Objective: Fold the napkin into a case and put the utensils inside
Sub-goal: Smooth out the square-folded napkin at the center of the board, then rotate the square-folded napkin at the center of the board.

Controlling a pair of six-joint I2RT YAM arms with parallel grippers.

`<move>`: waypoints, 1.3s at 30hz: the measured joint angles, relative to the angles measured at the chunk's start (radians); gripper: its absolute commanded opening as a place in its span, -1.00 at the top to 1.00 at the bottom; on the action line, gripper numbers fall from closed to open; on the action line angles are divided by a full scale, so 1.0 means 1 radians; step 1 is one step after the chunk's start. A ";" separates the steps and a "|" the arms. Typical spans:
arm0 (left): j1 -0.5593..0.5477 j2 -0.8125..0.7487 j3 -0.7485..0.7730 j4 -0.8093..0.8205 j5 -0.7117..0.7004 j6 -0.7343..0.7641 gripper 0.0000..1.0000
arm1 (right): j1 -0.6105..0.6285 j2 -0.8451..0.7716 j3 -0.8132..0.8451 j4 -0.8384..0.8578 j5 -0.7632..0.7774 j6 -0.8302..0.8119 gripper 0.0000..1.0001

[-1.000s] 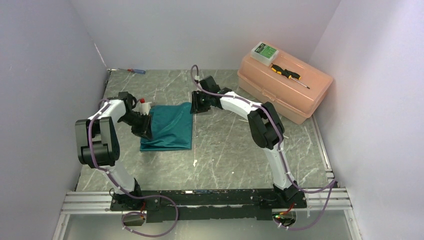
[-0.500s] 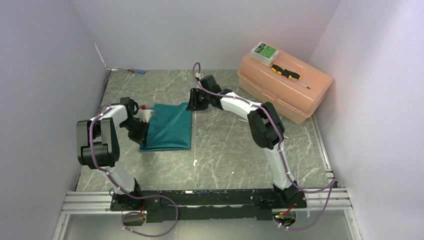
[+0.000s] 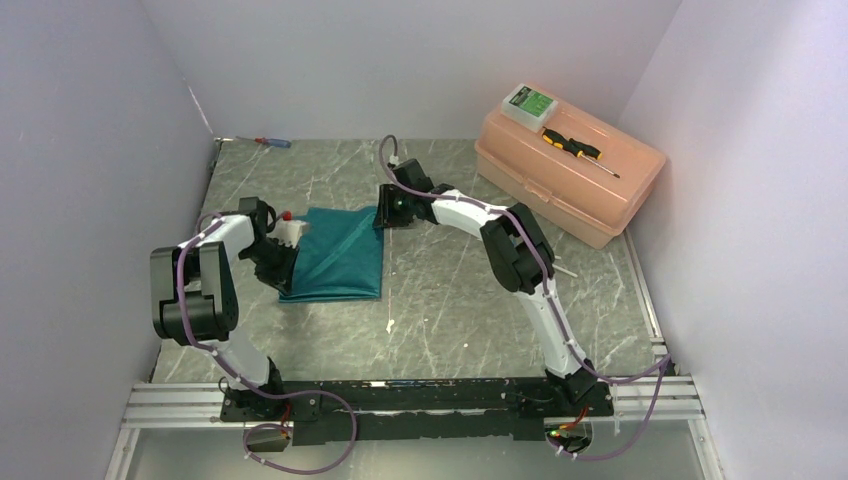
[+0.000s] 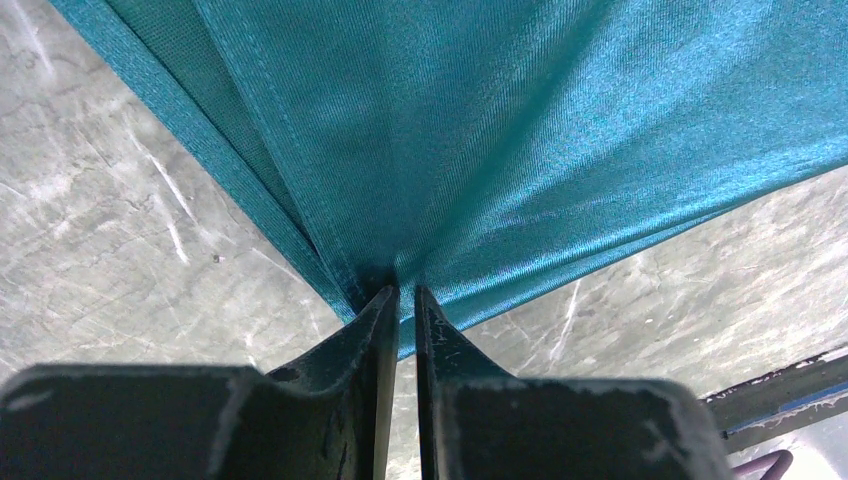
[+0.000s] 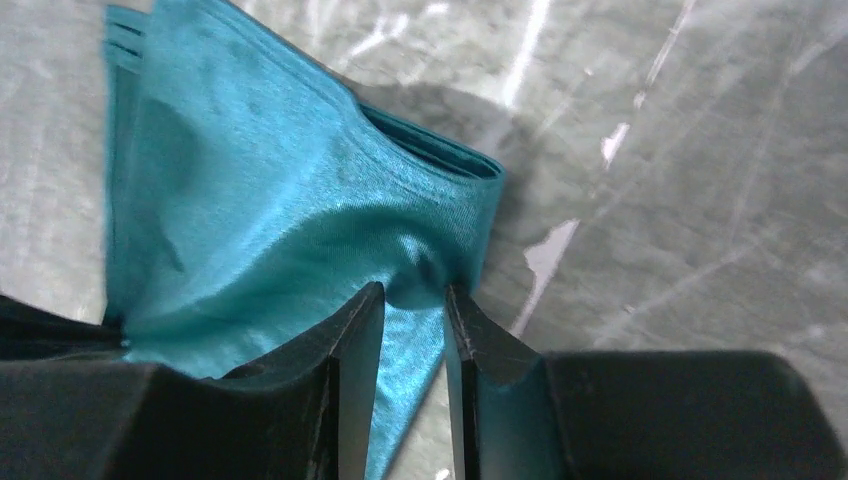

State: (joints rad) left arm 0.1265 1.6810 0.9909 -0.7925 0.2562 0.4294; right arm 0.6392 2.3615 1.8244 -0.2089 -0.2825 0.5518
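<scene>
**Both grippers are pinching the teal napkin, one at each side.**

Left gripper point(image 4: 403, 295), its dark scuffed fingers drawn almost together, nips the stitched edge of the napkin point(image 4: 480, 130), and the sheeny weave fans out from the tips in taut creases. Right gripper point(image 5: 413, 290) shows a slightly wider gap, with a glossy bunched fold caught between its jaws and layered hems stacked just beyond. The cloth spans between the two as a folded rough square on the grey, marble-veined table point(image 3: 450, 300). Well past the right gripper sits a peach plastic toolbox point(image 3: 600, 190) with rounded corners, a yellow-and-black screwdriver point(image 3: 572, 147) lying on its lid. Far beyond the left gripper, a red-and-blue screwdriver point(image 3: 272, 142) lies by the wall.
</scene>
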 measured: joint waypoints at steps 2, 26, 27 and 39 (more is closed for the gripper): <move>0.000 -0.003 -0.003 0.002 -0.002 0.000 0.64 | -0.001 0.014 0.000 0.001 0.012 0.000 0.36; 0.001 -0.006 -0.003 -0.002 -0.008 -0.005 0.65 | -0.113 -0.045 -0.088 0.064 -0.042 0.048 0.06; 0.001 -0.006 -0.003 -0.002 -0.008 -0.005 0.65 | -0.111 -0.031 -0.086 0.064 -0.054 0.059 0.06; 0.001 -0.006 -0.003 0.000 -0.009 -0.005 0.65 | -0.087 0.038 -0.045 0.136 -0.201 0.180 0.14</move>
State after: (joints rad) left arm 0.1272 1.6745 0.9874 -0.7929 0.2474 0.4244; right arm 0.5526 2.3993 1.7794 -0.0731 -0.4831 0.7322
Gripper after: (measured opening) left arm 0.174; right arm 0.460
